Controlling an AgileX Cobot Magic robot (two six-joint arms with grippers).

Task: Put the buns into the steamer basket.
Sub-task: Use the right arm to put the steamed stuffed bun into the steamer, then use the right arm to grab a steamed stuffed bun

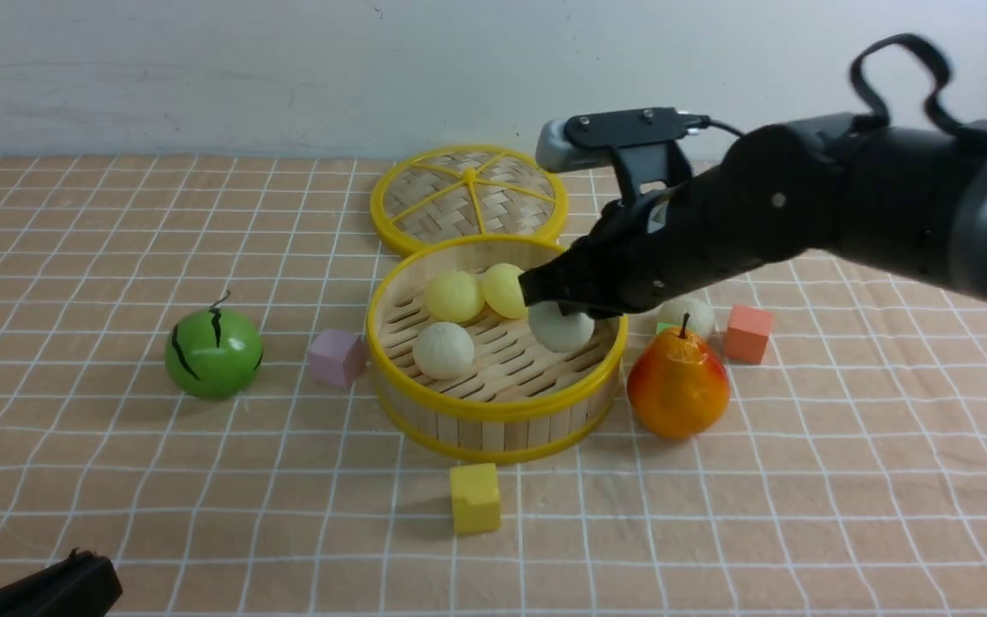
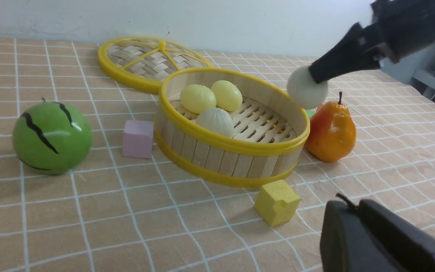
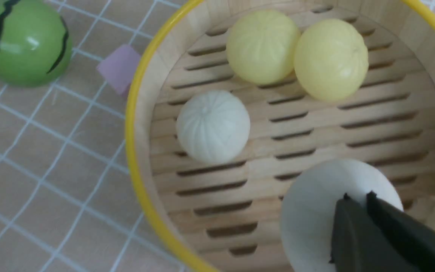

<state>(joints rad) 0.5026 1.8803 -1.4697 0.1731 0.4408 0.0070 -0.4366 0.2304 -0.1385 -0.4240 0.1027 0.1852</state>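
Our right arm (image 1: 746, 206) is matte black with rounded housings, paling to silvery gray at three o'clock in the front view. A black strap loops above it, a thin black cable meets our camera bracket (image 1: 631, 128), and small round screws dot its top.

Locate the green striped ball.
In the front view, the green striped ball sits on the robot's left, beyond the purple cube beside the steamer basket.

I count two smooth pale yellow buns (image 1: 454, 296) (image 1: 504, 290), three pleated off-white buns (image 1: 444, 350) (image 1: 560, 327) (image 1: 687, 316), and four small coloured cubes (image 1: 337, 358) (image 1: 475, 499) (image 1: 748, 333) (image 2: 310, 113).
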